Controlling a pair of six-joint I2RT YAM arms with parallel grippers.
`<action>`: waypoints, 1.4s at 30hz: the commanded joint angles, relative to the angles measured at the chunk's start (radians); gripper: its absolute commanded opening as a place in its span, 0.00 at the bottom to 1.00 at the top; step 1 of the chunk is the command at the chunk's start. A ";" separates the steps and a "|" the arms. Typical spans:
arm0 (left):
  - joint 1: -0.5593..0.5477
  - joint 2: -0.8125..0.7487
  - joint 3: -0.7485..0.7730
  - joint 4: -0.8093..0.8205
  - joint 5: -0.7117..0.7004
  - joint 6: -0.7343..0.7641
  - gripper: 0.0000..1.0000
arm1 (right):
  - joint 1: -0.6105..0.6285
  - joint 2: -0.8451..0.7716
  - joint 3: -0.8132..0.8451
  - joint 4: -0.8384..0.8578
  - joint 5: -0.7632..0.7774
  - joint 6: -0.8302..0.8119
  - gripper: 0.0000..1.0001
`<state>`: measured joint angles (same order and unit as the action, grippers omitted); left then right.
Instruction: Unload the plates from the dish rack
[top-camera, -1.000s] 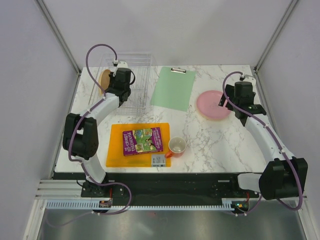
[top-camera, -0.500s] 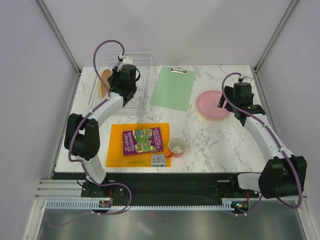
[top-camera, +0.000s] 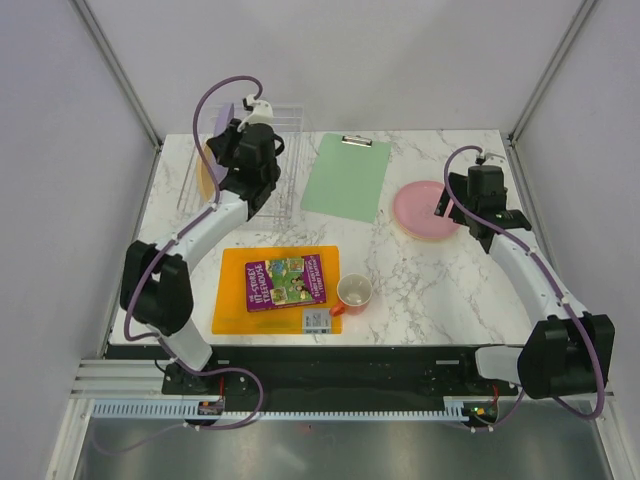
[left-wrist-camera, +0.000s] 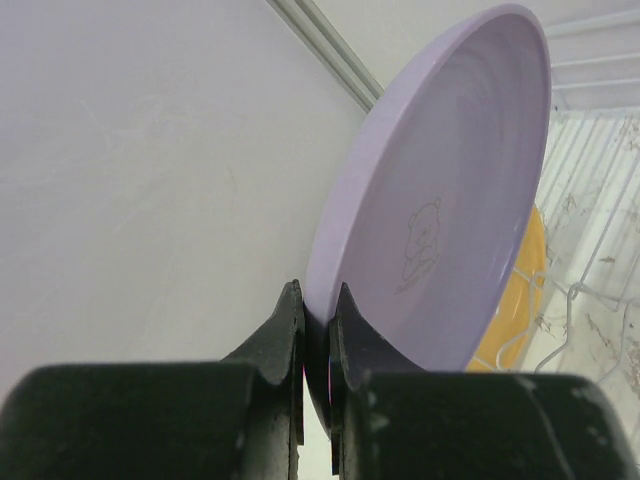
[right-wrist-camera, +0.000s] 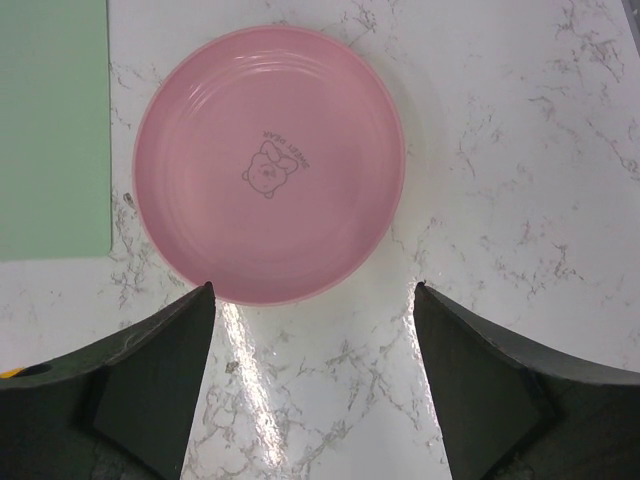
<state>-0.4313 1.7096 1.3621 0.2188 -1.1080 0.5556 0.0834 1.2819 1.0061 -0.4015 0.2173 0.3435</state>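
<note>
Plates, three in view: one lilac, one pink, one yellow-orange. One clear wire dish rack (top-camera: 287, 150) stands at the far left corner of the white marble table (top-camera: 440, 280).

Two robot arms reach from the near edge. The left gripper (left-wrist-camera: 315, 305) has its black fingers pressed together on the lower rim of the lilac plate (left-wrist-camera: 450, 200). That plate stands on edge and rises up and to the right from the fingers, its hollow face, with a faint bear drawing, turned toward the wrist camera. From above it shows over the far left part of the rack; whether it is clear of the wires cannot be told. The yellow-orange plate (left-wrist-camera: 515, 300) stands just behind it among the rack's wires.

The right gripper (right-wrist-camera: 312, 290) hangs over the right side of the table with its fingers spread wide and nothing between them. The pink plate (right-wrist-camera: 270, 165) lies flat on the marble just beyond the fingertips, well apart from the rack.

Between rack and pink plate lies one green clipboard (top-camera: 346, 178). Nearer the arms, one orange cutting board (top-camera: 232, 300) carries one picture book (top-camera: 286, 282) and one small grey box (top-camera: 318, 320); one orange cup (top-camera: 354, 292) stands at its right edge.
</note>
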 joint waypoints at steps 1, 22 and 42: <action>-0.053 -0.158 0.018 0.037 -0.030 0.057 0.02 | 0.003 -0.058 0.009 -0.016 -0.012 -0.001 0.88; -0.092 -0.413 -0.063 -0.371 1.442 -0.971 0.02 | 0.009 -0.231 0.181 0.000 -0.642 0.103 0.89; -0.093 -0.199 -0.123 0.010 1.747 -1.250 0.02 | 0.018 -0.227 -0.043 0.239 -0.872 0.270 0.47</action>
<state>-0.5232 1.4906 1.2362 0.0742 0.5041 -0.5964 0.0963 1.0405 0.9752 -0.2752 -0.5854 0.5732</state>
